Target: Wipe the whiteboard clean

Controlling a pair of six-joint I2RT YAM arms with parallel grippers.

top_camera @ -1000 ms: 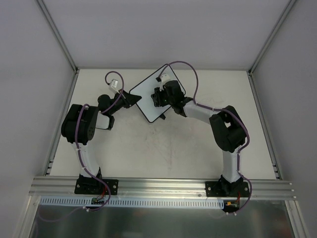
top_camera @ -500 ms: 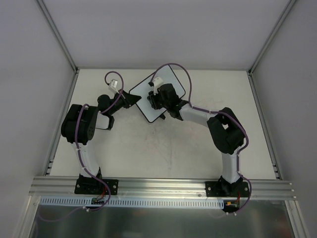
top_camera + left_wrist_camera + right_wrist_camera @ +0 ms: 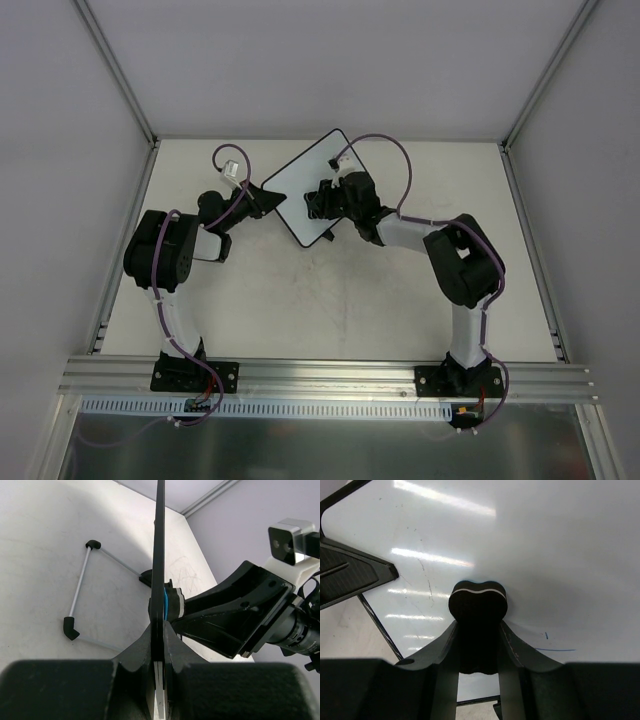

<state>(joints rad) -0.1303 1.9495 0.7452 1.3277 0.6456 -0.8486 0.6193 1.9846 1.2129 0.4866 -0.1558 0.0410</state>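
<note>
The whiteboard (image 3: 300, 185) stands tilted at the back middle of the table, white with a thin black rim. My left gripper (image 3: 268, 197) is shut on its left edge; in the left wrist view the board (image 3: 159, 555) is edge-on between the jaws (image 3: 161, 650). My right gripper (image 3: 322, 198) is shut on the small black eraser (image 3: 478, 611) and presses it on the board face (image 3: 545, 545). A short blue line (image 3: 555, 650) and a blue dot remain right of the eraser. Faint grey smears lie to its left.
The board's wire stand (image 3: 80, 587) with black feet rests on the table behind it. The table top (image 3: 330, 300) is white with faint scuffs. Grey walls and metal rails (image 3: 120, 250) enclose the sides. The right wrist camera (image 3: 292, 542) is close by.
My right gripper with the eraser slid left across the board, then back right and slightly up. The board's angle shifted a little. The left arm stayed in place.
</note>
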